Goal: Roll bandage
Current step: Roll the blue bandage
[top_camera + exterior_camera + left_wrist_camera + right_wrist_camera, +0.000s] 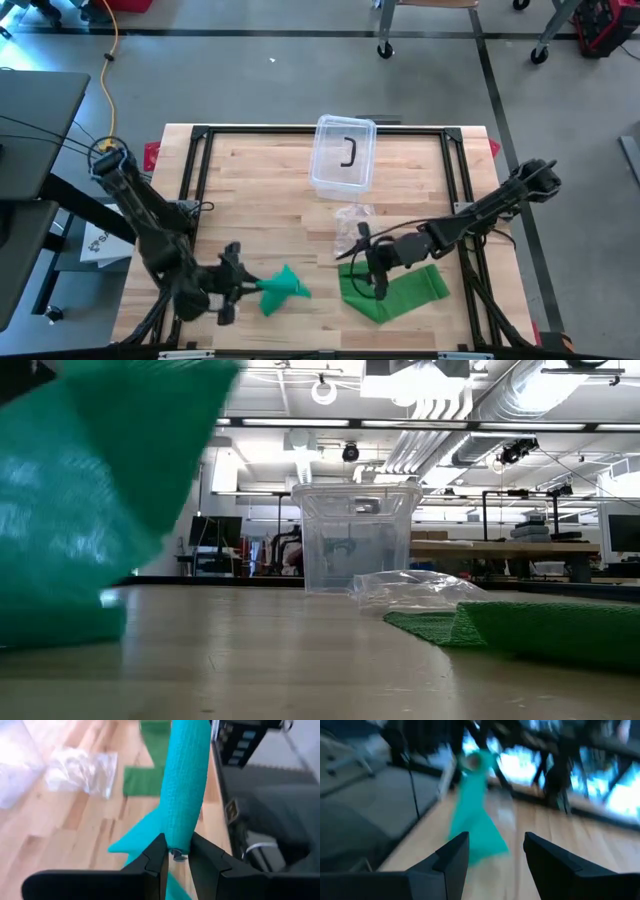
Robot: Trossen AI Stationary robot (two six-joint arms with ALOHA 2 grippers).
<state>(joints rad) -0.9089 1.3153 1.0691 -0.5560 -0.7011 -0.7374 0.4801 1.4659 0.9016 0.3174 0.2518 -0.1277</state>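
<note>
Now — left gripper (174,857) jaws clamp teal bandage (182,785) | right gripper (492,852) jaws apart | clear bin (343,153) — black clip (349,152)

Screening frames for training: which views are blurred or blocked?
Right wrist view: motion-smeared, the teal fabric bandage only a streak. Low view: a close, out-of-focus fold of it blocks the left side. Left wrist view: foreground sharp, clear plastic bag soft. High view: clean.

A robotics lab or workshop: a wooden bench (270,190) framed in black rails (320,131) stands on a grey concrete floor (250,70) marked with tape, with caster-wheeled stands (385,48) nearby. Beyond the bench's far edge are exposed ceiling ducts (440,430), strip lights (290,422) and equipment-laden worktables (500,550).
</note>
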